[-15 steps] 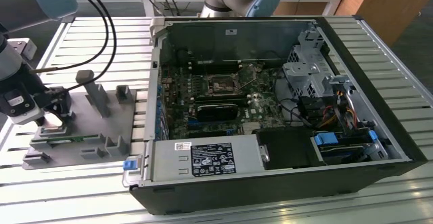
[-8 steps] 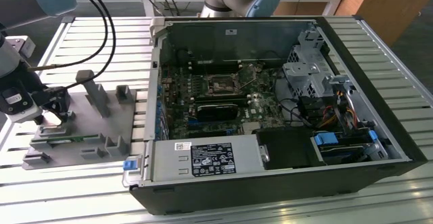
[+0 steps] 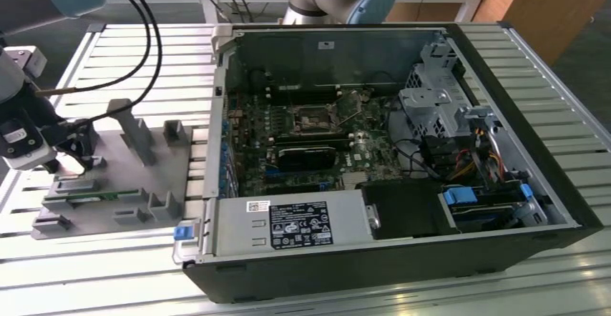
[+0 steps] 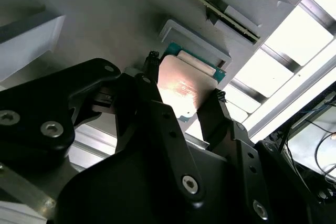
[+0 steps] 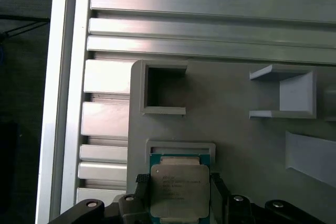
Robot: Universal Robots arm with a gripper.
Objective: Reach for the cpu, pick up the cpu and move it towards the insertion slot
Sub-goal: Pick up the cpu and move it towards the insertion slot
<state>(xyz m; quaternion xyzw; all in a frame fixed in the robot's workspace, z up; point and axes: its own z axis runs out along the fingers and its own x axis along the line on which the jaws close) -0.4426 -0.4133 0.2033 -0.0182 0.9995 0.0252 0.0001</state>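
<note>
The cpu (image 5: 180, 191), a flat silvery square with a green rim, lies in a recess of the grey fixture (image 5: 236, 129) at the exterior view's left. My gripper (image 5: 179, 203) is down over it, and the black fingers (image 5: 140, 184) press against its two opposite sides. In the second wrist view the cpu (image 4: 184, 88) sits between the fingertips (image 4: 151, 61), still at the recess's lip. In the exterior view the gripper (image 3: 73, 160) hovers on the fixture (image 3: 124, 180). The insertion slot (image 3: 310, 121) is inside the open computer case, near the exterior view's middle.
Upright grey posts (image 3: 134, 134) rise from the fixture beside the gripper. A thin green memory strip (image 3: 113, 195) lies in the fixture. The open case (image 3: 382, 151) has raised walls and a power supply (image 3: 286, 224) at its near side. Black cables (image 3: 143, 37) trail from the arm.
</note>
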